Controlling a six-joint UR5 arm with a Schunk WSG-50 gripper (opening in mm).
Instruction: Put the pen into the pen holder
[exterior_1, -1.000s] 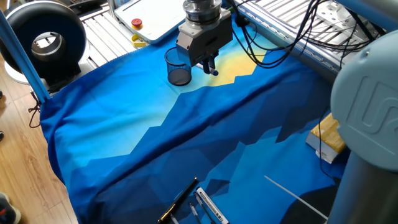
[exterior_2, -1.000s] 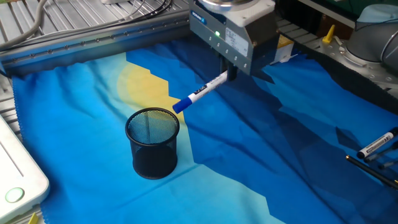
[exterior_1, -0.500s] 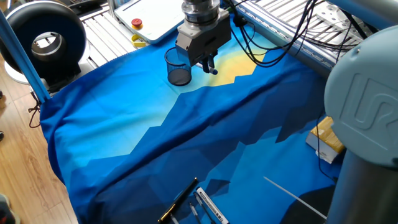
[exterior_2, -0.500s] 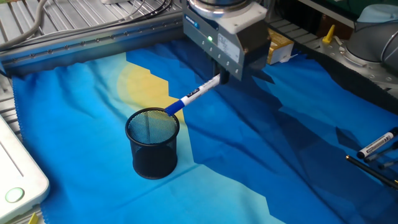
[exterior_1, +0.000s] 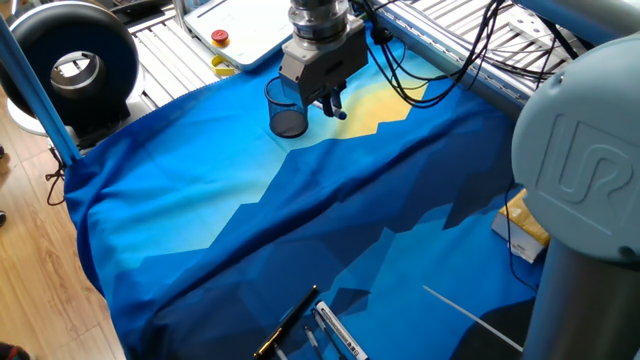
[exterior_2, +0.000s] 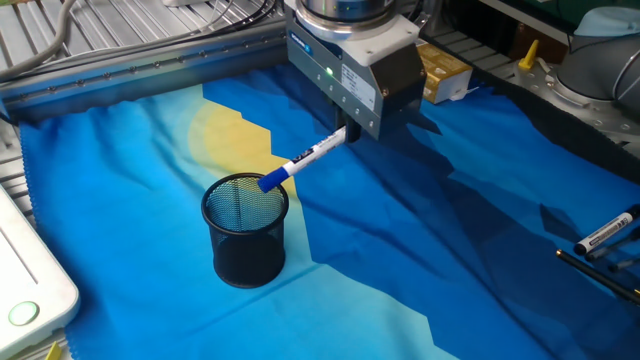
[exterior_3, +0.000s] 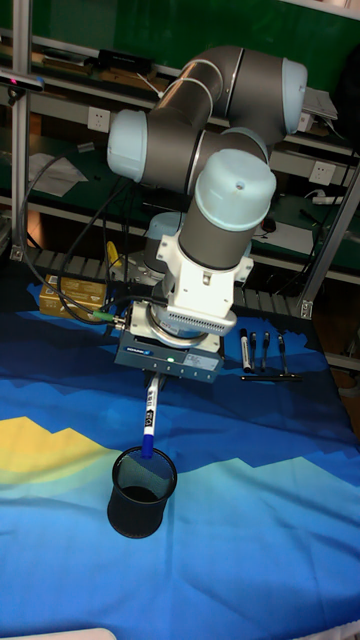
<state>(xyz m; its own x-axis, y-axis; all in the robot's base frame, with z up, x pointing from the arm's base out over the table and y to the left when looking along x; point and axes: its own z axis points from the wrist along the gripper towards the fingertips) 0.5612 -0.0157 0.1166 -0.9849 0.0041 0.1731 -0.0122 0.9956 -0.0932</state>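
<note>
The pen (exterior_2: 306, 156), white with a blue cap, hangs tilted from my gripper (exterior_2: 349, 133), which is shut on its upper end. Its blue cap points down-left and sits just over the far rim of the pen holder (exterior_2: 245, 243), a dark mesh cup standing upright on the blue cloth. In the tall fixed view the pen (exterior_3: 150, 412) slants down from the gripper (exterior_3: 159, 374) with its tip at the mouth of the pen holder (exterior_3: 141, 494). In one fixed view the gripper (exterior_1: 333, 102) is right beside the pen holder (exterior_1: 285, 108), and most of the pen is hidden.
Several other pens (exterior_2: 606, 234) lie at the cloth's right edge, also visible as pens (exterior_1: 316, 325) near the front. A yellow box (exterior_2: 446, 76) sits behind the gripper. A white tray (exterior_2: 22, 288) is left of the cup. Cables and metal racks border the table.
The gripper has carried the pen left toward the mesh cup. The blue cap, which hung short of the cup, now sits over its rim.
</note>
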